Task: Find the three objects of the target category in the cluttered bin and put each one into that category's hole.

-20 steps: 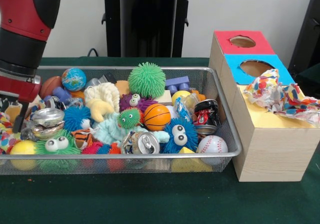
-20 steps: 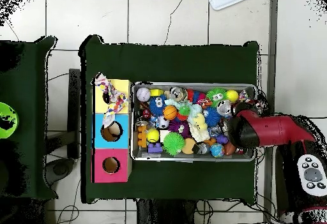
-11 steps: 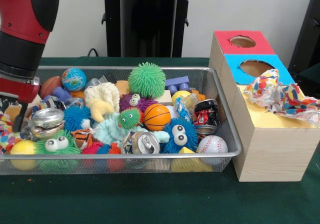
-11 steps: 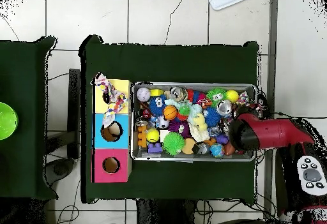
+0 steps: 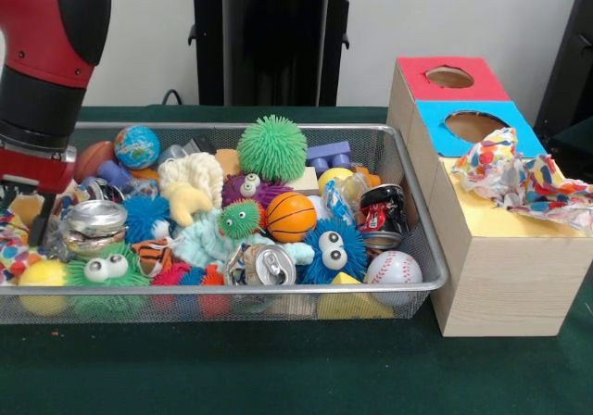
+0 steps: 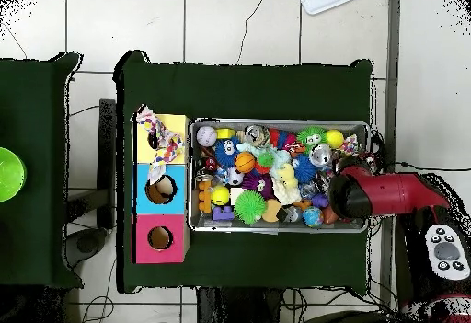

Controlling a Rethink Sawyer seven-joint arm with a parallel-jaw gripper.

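Bin [image 5: 422,248]: packed with toys and cans.
Gripper [image 5: 28,213]: low at bin's end; jaws open.
Risk: crowded neighbours may spoil a grasp.

A wire mesh bin [image 5: 422,248] full of toys and cans sits on the green-covered table [image 5: 278,369], with a wooden box with three top holes [image 5: 491,276] just beside its right end in the front view. Crumpled patterned paper [image 5: 523,179] lies on the box's nearest section. The red and black arm [image 5: 46,72] stands over the bin's left end.

A thick rounded arm [image 5: 51,54] in glossy red shells, with black joint bands between them
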